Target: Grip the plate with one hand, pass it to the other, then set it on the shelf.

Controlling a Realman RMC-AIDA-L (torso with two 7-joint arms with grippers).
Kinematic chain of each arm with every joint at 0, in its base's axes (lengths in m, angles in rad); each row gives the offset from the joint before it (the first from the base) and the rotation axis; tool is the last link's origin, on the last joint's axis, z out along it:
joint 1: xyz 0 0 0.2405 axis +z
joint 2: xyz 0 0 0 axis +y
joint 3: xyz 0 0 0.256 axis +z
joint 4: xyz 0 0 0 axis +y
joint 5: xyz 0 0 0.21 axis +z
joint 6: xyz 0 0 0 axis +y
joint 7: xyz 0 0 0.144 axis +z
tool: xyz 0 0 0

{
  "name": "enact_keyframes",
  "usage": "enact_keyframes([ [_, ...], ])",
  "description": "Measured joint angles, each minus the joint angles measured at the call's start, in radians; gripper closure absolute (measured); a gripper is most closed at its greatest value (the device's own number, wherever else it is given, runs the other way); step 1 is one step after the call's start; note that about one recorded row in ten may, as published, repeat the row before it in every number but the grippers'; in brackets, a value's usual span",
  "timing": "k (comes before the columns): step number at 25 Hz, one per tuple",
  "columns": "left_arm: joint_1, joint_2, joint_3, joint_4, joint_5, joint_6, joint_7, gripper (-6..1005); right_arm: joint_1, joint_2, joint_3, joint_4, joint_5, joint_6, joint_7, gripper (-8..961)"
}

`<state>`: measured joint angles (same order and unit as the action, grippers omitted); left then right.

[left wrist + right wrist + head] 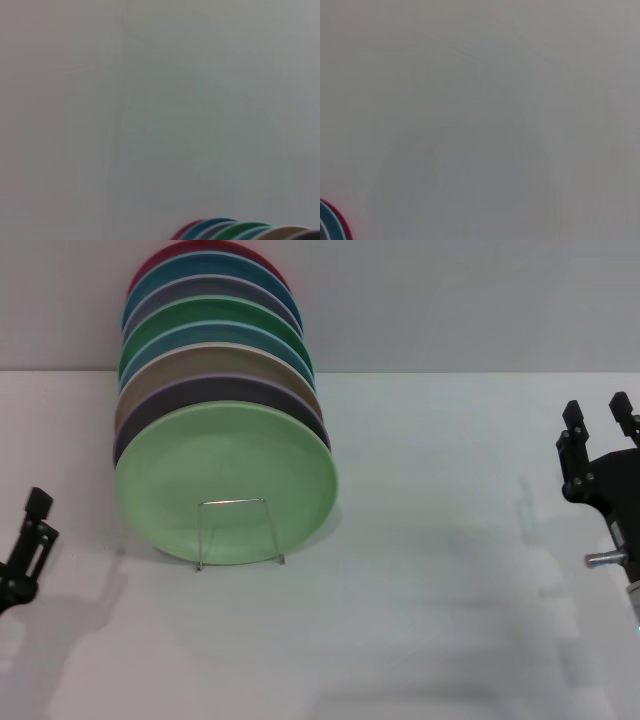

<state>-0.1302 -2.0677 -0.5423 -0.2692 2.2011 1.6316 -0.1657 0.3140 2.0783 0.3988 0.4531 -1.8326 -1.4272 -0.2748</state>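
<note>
The light green plate (225, 465) stands upright at the front of a row of several coloured plates (215, 335), left of the table's middle. It leans against the small upright loop of the silver wire shelf (236, 503). My left gripper (38, 506) is low at the far left, apart from the plates and holding nothing. My right gripper (597, 412) is at the far right, open and empty, its fingers pointing forward. The light green plate does not show in either wrist view.
The white table (430, 570) runs to a pale wall behind. The left wrist view shows only the rims of the row of plates (240, 231). The right wrist view shows a red and blue plate edge (331, 222).
</note>
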Motion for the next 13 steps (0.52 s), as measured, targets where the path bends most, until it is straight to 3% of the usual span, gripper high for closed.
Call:
enact_keyframes([
  [5,-0.009,-0.002,-0.061,0.011,0.000,-0.003,-0.027,271,0.040,0.003,0.036,-0.103,0.002,0.024,0.165,512],
  [10,-0.025,-0.004,-0.128,0.010,-0.001,-0.016,-0.017,242,0.101,0.002,0.059,-0.201,0.004,0.045,0.287,364],
  [13,-0.038,-0.005,-0.160,0.010,-0.001,-0.040,-0.017,242,0.115,0.002,0.063,-0.220,0.004,0.045,0.287,364],
])
